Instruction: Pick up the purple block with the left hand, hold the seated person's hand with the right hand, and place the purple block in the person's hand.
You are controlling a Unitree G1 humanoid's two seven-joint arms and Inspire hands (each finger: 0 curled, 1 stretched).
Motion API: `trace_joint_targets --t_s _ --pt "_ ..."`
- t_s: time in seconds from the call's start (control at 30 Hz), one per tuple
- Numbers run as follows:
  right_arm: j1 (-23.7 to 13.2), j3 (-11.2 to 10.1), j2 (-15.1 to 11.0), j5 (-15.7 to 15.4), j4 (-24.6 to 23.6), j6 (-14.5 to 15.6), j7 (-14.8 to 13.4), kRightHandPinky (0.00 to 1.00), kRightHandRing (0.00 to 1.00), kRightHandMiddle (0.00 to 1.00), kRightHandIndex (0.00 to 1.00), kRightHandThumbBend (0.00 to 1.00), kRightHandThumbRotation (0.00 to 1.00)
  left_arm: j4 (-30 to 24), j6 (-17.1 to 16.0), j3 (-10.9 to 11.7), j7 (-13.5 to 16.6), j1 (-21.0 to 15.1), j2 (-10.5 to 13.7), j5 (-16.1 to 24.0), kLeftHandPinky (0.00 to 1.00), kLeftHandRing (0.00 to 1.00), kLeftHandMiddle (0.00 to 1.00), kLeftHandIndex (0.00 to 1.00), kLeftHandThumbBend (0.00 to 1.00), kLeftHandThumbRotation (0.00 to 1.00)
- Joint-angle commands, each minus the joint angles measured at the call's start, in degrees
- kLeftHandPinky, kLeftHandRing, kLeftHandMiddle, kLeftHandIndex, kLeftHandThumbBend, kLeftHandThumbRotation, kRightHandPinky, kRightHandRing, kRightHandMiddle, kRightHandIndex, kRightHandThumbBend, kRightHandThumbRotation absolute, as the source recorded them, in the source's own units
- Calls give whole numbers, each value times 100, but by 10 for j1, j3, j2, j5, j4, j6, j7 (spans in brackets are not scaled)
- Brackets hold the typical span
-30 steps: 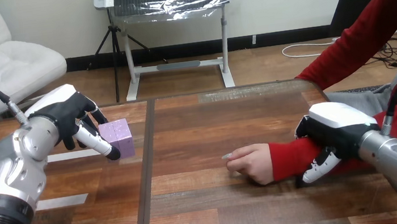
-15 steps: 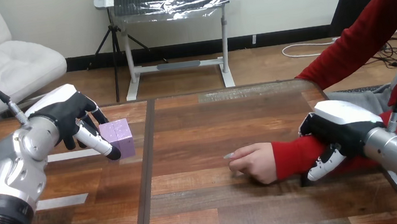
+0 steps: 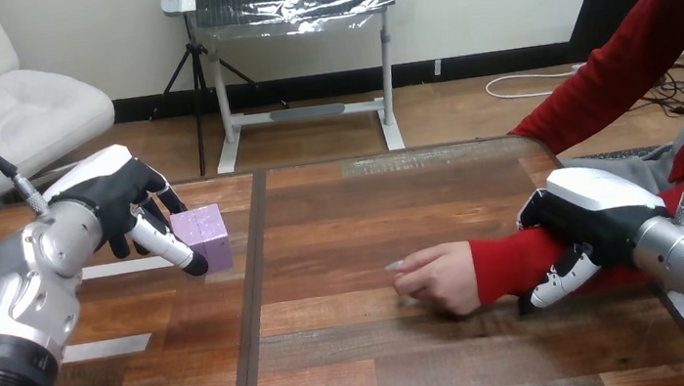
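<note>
Two strips of white tape point(image 3: 116, 269) stuck flat on the left part of the wooden bench point(image 3: 386, 345), its dark planks split by a seam running near to far. Just right of the farther strip, purple block point(image 3: 210, 231), gripped by left hand point(image 3: 107, 197): thumb across the near-left face, fingers point(image 3: 154, 204) curled behind; resting or lifted, cannot tell. Right of the seam, the person's hand point(image 3: 439, 277) lying loosely curled on the planks, well apart from the block. Behind it, right hand point(image 3: 587, 212) draped over the red sleeve point(image 3: 509, 261), thumb hooked round the forearm's near side, fingers bent over the far side.
</note>
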Motion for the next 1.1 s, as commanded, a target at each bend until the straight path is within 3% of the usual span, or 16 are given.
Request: trace_joint_targets --t_s 0.0,0.27,0.47,1.07 --pt "-27 -36 -23 25 -65 -3 0 28 31 36 36 83 17 -32 -2 10 3 -23 3 0 35 44 50 47 72 0" --pt "-20 -43 -30 23 -89 -9 -6 27 30 35 35 84 18 -32 -4 10 5 -24 1 -1 33 42 48 47 72 0" --pt "-16 -50 -31 27 -112 5 5 25 28 33 34 84 20 -30 -9 9 6 -25 1 -1 34 43 49 47 72 0" --pt "-10 -64 -37 43 -153 4 14 24 26 31 31 85 21 -26 -16 11 7 -26 -2 -4 31 39 46 46 72 0"
